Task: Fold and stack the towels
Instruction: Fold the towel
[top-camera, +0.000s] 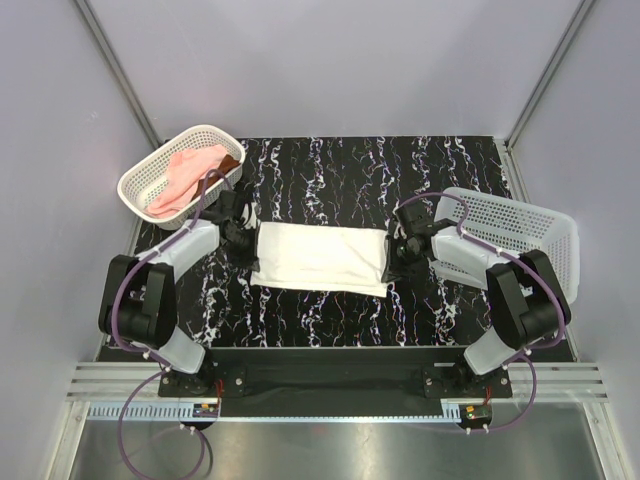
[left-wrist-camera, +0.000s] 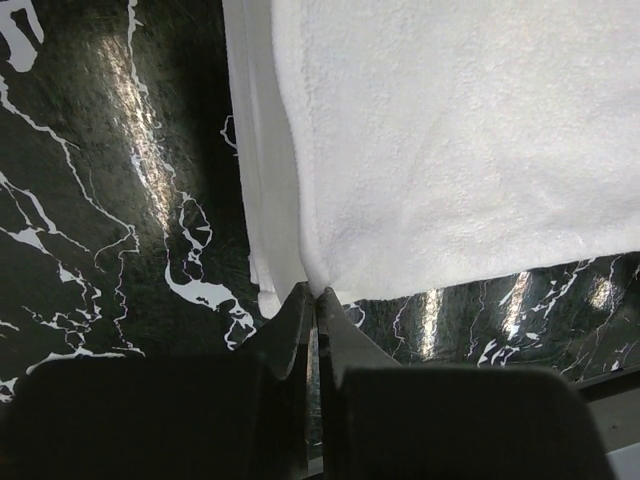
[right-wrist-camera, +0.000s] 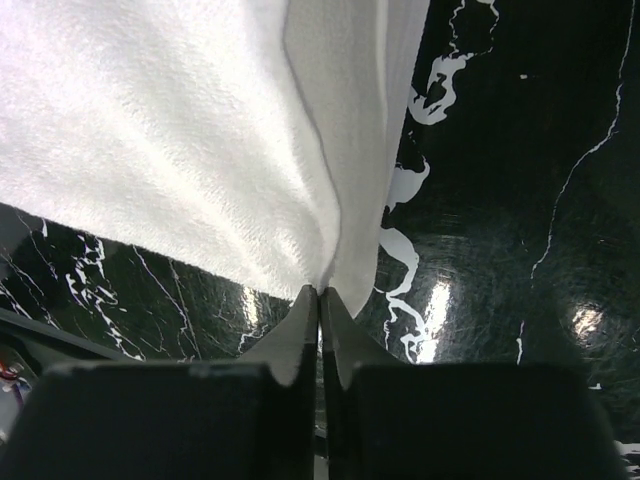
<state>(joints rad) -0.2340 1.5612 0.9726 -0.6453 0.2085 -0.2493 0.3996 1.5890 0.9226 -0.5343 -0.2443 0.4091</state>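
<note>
A white towel (top-camera: 320, 258) lies folded in a wide strip on the black marbled table (top-camera: 330, 320), between the two arms. My left gripper (top-camera: 253, 262) is shut on the towel's near-left corner; in the left wrist view the fingers (left-wrist-camera: 316, 300) pinch the corner of the towel (left-wrist-camera: 450, 150). My right gripper (top-camera: 389, 270) is shut on the towel's near-right corner; in the right wrist view the gripper (right-wrist-camera: 320, 295) pinches the towel (right-wrist-camera: 180, 130) where its layers meet. A pink towel (top-camera: 183, 175) lies in the white basket (top-camera: 150, 178) at the far left.
A second white basket (top-camera: 520, 235) stands upright at the right, behind my right arm. Grey walls enclose the table on three sides. Metal rails (top-camera: 330, 385) run along the near edge.
</note>
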